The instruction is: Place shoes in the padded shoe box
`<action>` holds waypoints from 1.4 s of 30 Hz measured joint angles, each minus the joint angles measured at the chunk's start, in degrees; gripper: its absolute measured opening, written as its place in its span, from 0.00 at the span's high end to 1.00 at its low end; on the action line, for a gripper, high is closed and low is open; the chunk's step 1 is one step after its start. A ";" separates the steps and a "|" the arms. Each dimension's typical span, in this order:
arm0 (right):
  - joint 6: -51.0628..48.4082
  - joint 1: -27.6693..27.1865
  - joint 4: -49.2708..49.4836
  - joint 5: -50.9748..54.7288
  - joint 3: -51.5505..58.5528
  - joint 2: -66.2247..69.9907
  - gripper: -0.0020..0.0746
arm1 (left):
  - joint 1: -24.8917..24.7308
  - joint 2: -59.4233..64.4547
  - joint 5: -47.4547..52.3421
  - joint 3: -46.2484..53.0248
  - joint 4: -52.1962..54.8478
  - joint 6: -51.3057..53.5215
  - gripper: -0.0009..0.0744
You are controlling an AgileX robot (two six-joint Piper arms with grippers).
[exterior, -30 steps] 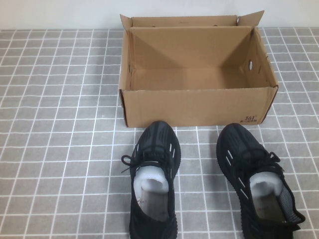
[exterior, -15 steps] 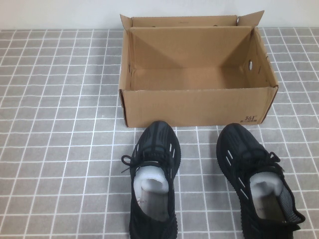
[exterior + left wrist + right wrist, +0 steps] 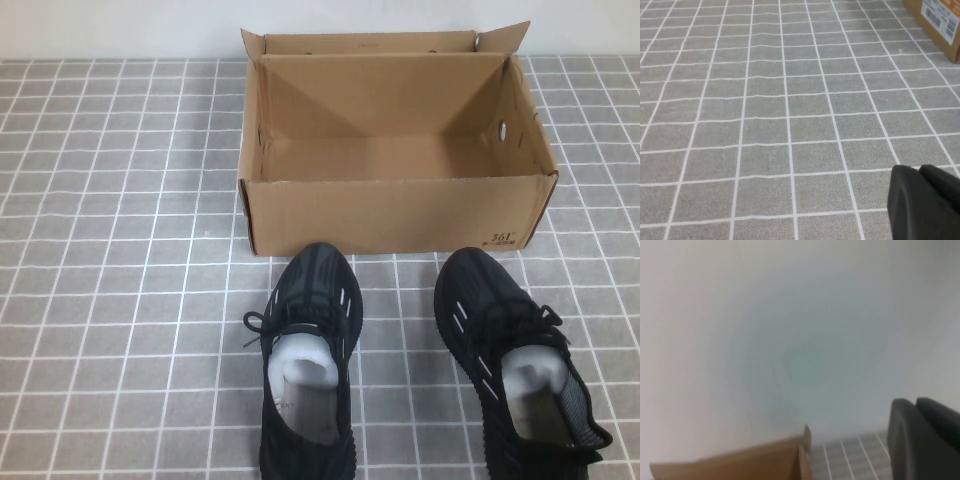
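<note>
Two black knit sneakers stand on the tiled table in the high view, toes toward the box: the left shoe [image 3: 308, 360] and the right shoe [image 3: 515, 365], each with white paper stuffing inside. The brown cardboard shoe box [image 3: 395, 215] stands open and empty behind them. No arm shows in the high view. My left gripper [image 3: 920, 172] is shut and empty above bare tiles, with a box corner [image 3: 937, 22] far off. My right gripper [image 3: 916, 405] is shut and empty, facing the white wall, with a box flap [image 3: 785, 460] below.
Grey tiled tabletop [image 3: 120, 250] spreads to the left and right of the box. A white wall [image 3: 120, 25] runs behind the box. An orange label [image 3: 942, 12] shows on the box's side in the left wrist view.
</note>
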 joint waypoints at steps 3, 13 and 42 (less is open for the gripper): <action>-0.39 0.00 2.08 1.58 0.00 3.04 0.98 | 0.00 0.00 0.00 0.00 0.00 0.00 0.99; -31.76 2.65 13.77 18.84 0.00 11.97 0.98 | 0.00 0.00 0.00 0.00 0.00 0.00 0.99; -64.33 25.64 15.30 26.09 -0.54 34.70 0.37 | 0.00 0.00 0.00 0.00 0.00 0.00 0.99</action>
